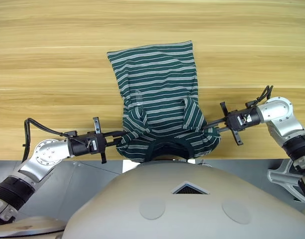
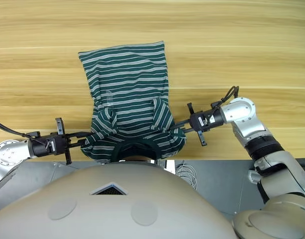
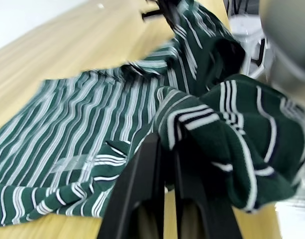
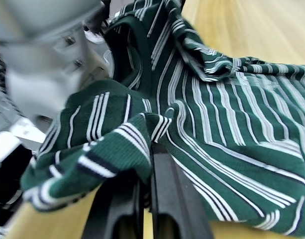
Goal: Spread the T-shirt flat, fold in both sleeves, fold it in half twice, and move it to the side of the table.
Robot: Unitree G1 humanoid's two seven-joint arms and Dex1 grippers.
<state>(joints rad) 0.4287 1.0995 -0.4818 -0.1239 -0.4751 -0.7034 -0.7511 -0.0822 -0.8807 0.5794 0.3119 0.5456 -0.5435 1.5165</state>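
A pale wood-grain table [image 1: 52, 40] is seen, with grey floor [image 1: 92, 174] past the table's near edge. At that edge, the left gripper [image 1: 123, 135] is clamped on one bunched shoulder of the green, white-striped T-shirt [image 1: 157, 84]. The T-shirt is spread mid-table, and its other shoulder is gripped by the right gripper [image 1: 204, 128].

A plain indoor test space, such as a lab, is suggested rather than a home. A wide table [image 1: 52, 45] with a light wood-grain top is seen, a smooth grey floor [image 2: 217, 184] is shown below its near edge, and a loose coil of white cable [image 2: 186, 173] is seen by that edge.
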